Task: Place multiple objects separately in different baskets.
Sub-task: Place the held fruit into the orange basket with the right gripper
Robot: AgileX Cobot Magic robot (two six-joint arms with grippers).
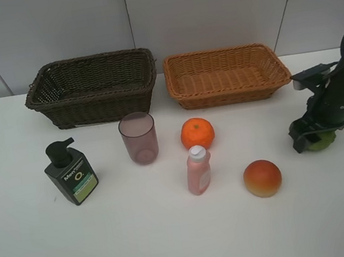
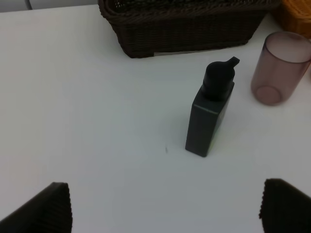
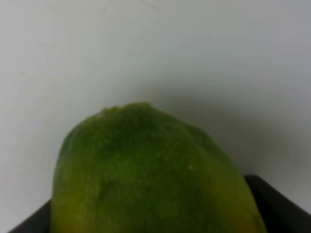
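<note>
Nearest: red-yellow fruit [image 1: 262, 178], pink bottle [image 1: 198, 170] and pump bottle [image 1: 71, 173], standing apart on the table [image 1: 146, 251]. At right, the right gripper [image 1: 307, 139] straddles the green fruit [image 1: 325, 140] on the table; cannot tell if it is clamped. Left gripper [image 2: 165, 206] gapes wide, holding nothing. Behind: orange [image 1: 197, 133], cup [image 1: 138, 138]. Farthest: dark basket [image 1: 95, 105], tan basket [image 1: 229, 96].
</note>
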